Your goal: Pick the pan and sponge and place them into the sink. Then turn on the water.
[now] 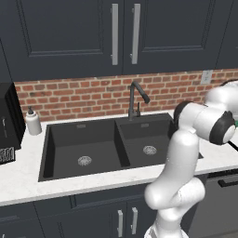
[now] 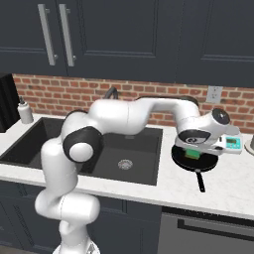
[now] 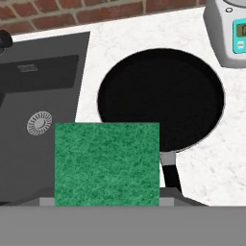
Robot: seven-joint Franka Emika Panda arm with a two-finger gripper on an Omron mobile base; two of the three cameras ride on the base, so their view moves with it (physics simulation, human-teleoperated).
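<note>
The green sponge (image 3: 106,163) with its yellow underside (image 2: 192,155) hangs just above the black pan (image 2: 208,161), and my gripper (image 2: 193,150) is shut on it. The sponge sits between my fingertips in the hand view. The pan (image 3: 163,96) rests on the white counter to the right of the sink (image 2: 141,149), its handle (image 2: 200,181) pointing to the counter's front edge. Both basins of the black sink (image 1: 60,139) are bare down to their round drains. No water is in view at the dark gooseneck faucet (image 1: 135,98).
A kitchen scale (image 2: 230,143) with a teal display (image 3: 239,36) stands just behind and right of the pan. A soap dispenser (image 1: 32,122) sits at the sink's back left, beside a black appliance (image 1: 7,118). Brick wall and dark cabinets rise behind.
</note>
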